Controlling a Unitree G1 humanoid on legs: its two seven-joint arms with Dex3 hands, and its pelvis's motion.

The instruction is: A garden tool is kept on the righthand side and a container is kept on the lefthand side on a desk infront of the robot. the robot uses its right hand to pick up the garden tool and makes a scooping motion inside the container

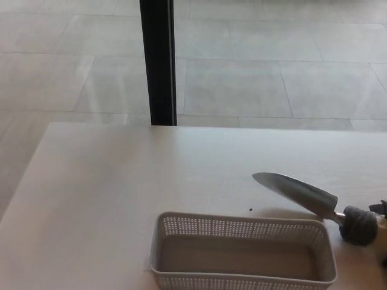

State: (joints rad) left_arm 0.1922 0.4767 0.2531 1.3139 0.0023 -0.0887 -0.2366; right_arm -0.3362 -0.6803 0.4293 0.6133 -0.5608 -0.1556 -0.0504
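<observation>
Head view: the trowel (302, 194) is lifted off the table (109, 199), its blade pointing to about ten o'clock, hanging just beyond the basket's (242, 252) far right corner at two o'clock. The right robot hand (380, 216) barely shows at the picture's edge; it evidently holds the handle, though its fingers are out of sight. The left robot hand is not in view. Pickup looks done; the scoop inside the empty basket is not yet made.

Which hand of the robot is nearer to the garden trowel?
The right. The right hand shows only at the right edge of the picture, at the handle end of the trowel, above the desk. The left hand is not in view.
</observation>
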